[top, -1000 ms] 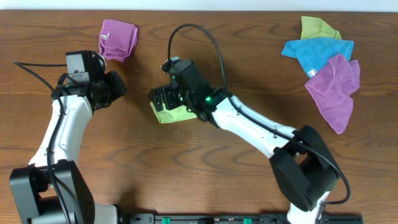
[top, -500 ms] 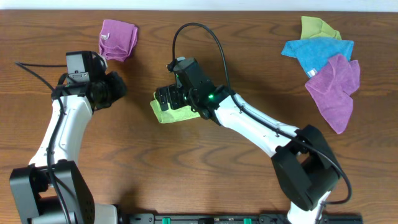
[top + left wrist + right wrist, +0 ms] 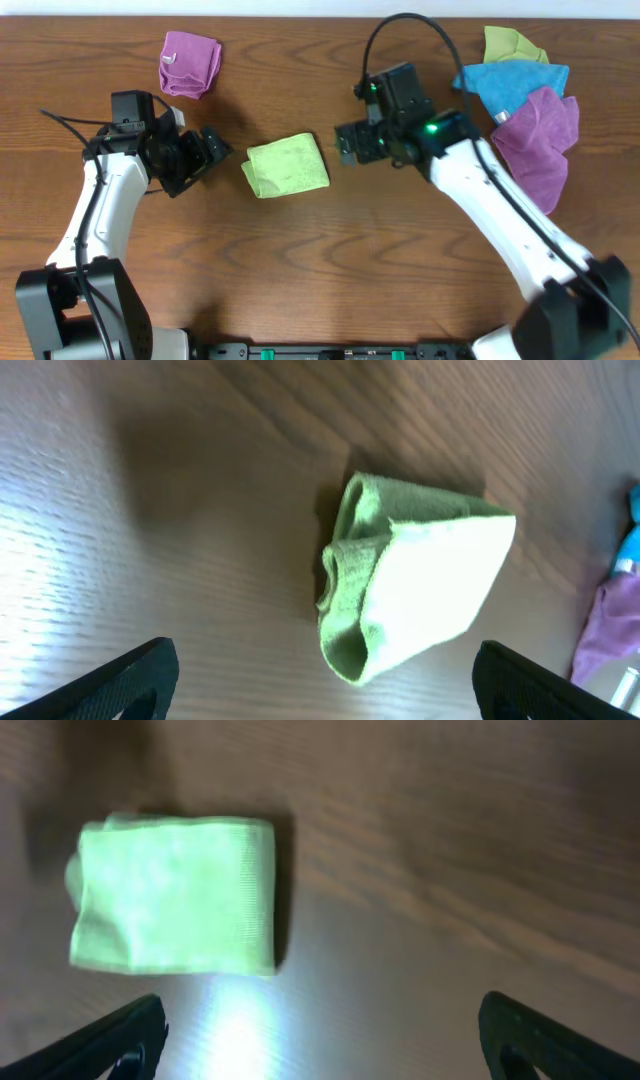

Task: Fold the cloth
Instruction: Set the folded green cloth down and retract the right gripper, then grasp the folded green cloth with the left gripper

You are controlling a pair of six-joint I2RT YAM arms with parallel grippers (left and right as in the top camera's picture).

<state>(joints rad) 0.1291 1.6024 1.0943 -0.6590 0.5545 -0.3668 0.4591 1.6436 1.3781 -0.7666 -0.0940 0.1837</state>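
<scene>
The cloth (image 3: 287, 166) is light lime-green and lies folded into a small rectangle on the wooden table, between my two grippers, with nothing holding it. My left gripper (image 3: 213, 152) stands open just left of it. In the left wrist view the cloth (image 3: 420, 585) shows its layered fold edge ahead of the wide-apart fingers of the left gripper (image 3: 325, 700). My right gripper (image 3: 350, 145) is open just right of the cloth, not touching it. The right wrist view has the cloth (image 3: 175, 895) at upper left, beyond the open right gripper (image 3: 320, 1045).
A folded purple cloth (image 3: 190, 62) lies at the back left. At the back right is a pile of an olive-green cloth (image 3: 512, 45), a blue cloth (image 3: 510, 82) and a purple cloth (image 3: 540, 140), close to my right arm.
My right gripper has lifted off the cloth and drawn back to the right, leaving it folded. My left gripper has opened and shifted slightly toward the cloth.
</scene>
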